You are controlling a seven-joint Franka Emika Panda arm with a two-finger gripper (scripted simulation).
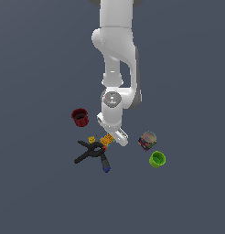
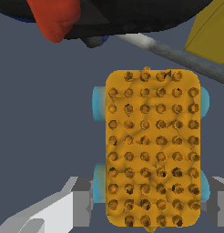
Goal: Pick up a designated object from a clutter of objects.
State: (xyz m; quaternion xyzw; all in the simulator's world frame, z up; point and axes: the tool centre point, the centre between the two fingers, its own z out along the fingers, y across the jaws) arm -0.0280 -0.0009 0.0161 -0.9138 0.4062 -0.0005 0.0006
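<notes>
Mid-clutter, just off the exterior view's right of the black clamp point(image 1: 90, 152), sits the studded block point(image 2: 152, 148), flat, blue bits at its edges. Gripper point(image 2: 152, 205) spread wide, one finger point(image 2: 82, 202) at either side of the block, seemingly not yet clenched. Red cup point(image 1: 80, 117) far left; can point(image 1: 147, 140) and green cup point(image 1: 157, 159) right.
</notes>
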